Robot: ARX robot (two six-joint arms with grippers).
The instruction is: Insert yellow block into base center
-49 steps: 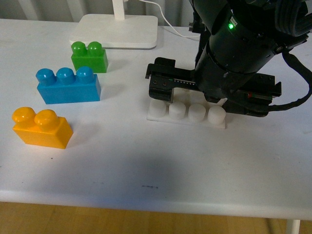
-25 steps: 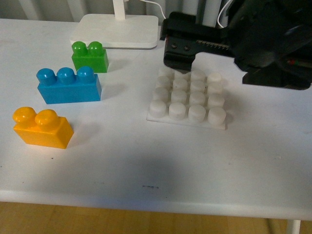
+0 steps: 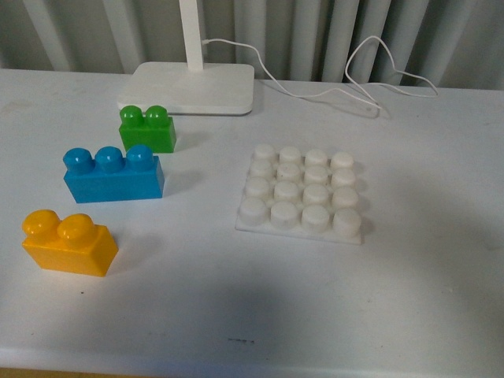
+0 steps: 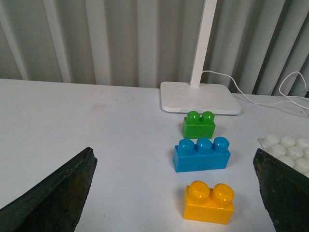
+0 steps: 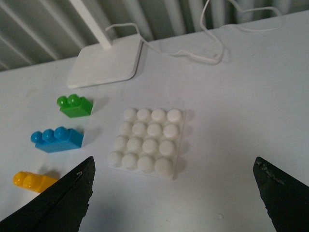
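a white table (image 3: 236, 299) runs back to grey ribbed panels. the left gripper (image 4: 174, 153) and right gripper (image 5: 174, 163) both hang with fingers spread wide, holding nothing. the yellow block (image 3: 69, 244) sits near-left, well apart from the base (image 3: 299, 195). a blue brick (image 3: 113, 175) and a green brick (image 3: 146, 130) line up behind it toward the lamp foot (image 3: 189, 79).

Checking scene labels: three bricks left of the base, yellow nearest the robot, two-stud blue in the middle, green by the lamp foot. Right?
One slip: the blue brick has three studs, not two, as the front view shows. The yellow block is nearest, the green brick sits by the lamp foot, all left of the base.
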